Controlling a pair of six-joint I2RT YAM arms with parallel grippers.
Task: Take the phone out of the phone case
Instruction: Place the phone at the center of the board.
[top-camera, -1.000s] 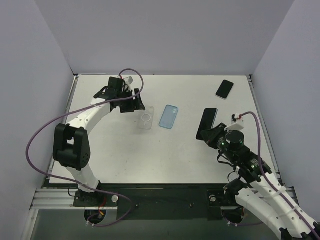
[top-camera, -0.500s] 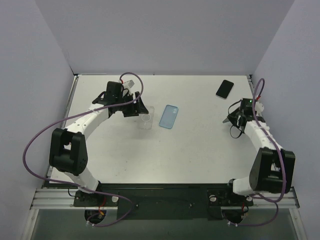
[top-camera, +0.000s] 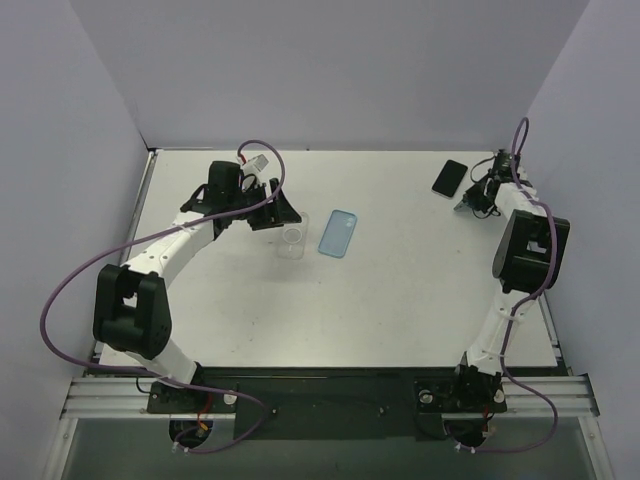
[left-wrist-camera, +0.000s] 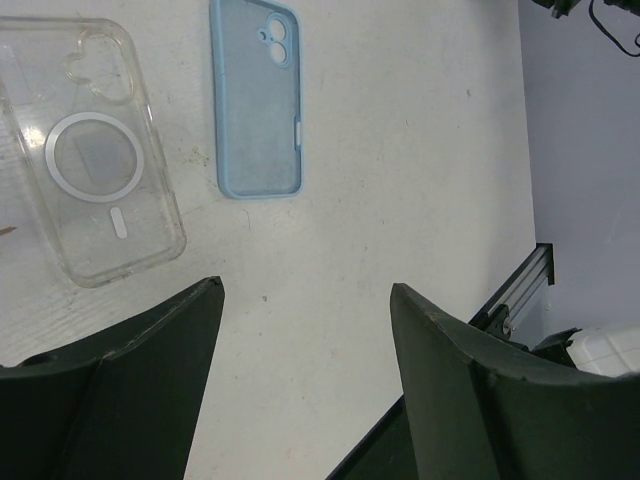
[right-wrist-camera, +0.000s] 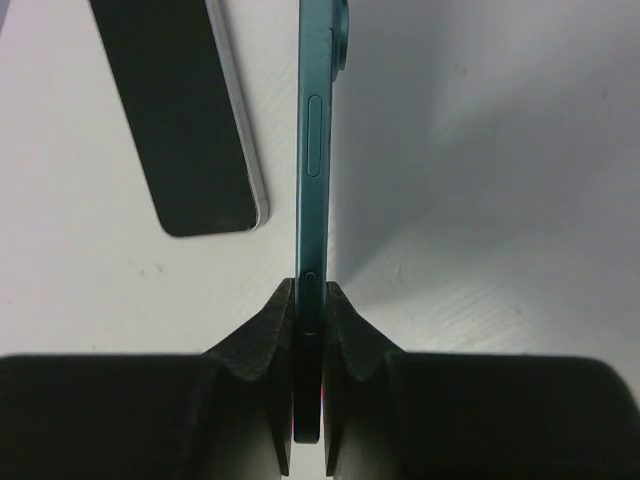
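Teal phone (right-wrist-camera: 312, 150) pinched edge-on in the right gripper (right-wrist-camera: 310, 300), just beside the black phone (right-wrist-camera: 175, 110) — perhaps lifted. Far left of the black phone, left gripper (left-wrist-camera: 305, 288) spread wide by clear case (left-wrist-camera: 95, 150), blue case (left-wrist-camera: 257, 100).

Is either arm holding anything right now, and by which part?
The right gripper holds a teal phone on edge, jaws shut across its flat faces near one end. The left gripper is open and holds nothing.

Left gripper (left-wrist-camera: 305, 290) splayed wide (facing down), right gripper (right-wrist-camera: 310, 292) pinched on phone (right-wrist-camera: 315, 150).
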